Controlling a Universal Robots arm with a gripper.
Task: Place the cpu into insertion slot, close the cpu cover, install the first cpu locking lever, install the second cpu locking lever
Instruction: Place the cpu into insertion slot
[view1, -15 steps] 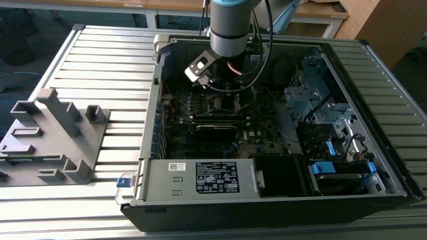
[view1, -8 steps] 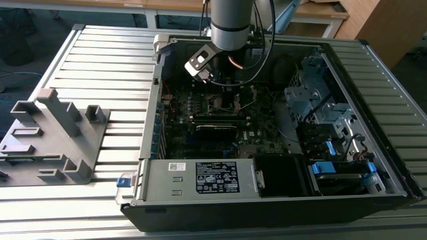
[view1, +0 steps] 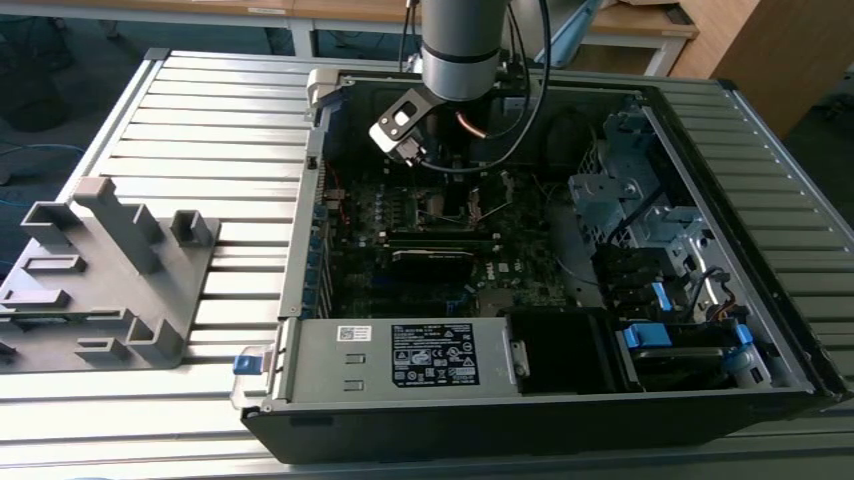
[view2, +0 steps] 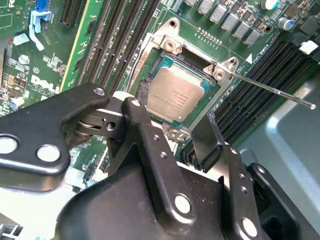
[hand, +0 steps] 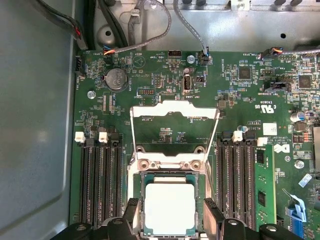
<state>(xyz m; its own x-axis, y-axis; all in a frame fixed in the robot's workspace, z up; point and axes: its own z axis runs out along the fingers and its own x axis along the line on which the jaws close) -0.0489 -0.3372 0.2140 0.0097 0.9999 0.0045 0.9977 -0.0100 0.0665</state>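
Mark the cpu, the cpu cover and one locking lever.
cpu (hand: 169, 209): first wrist view, middle of its silver top.
cpu cover (hand: 175, 109): first wrist view, bar opposite the hinge.
locking lever (view2: 272, 89): second wrist view, midway along the rod.

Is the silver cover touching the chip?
Apart. In the first wrist view the cpu cover is swung open, clear of the uncovered cpu.

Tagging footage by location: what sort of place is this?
Probably a robotics lab or workshop: an opened computer case lies on a slatted metal table beside a grey fixture, with wooden desks behind.
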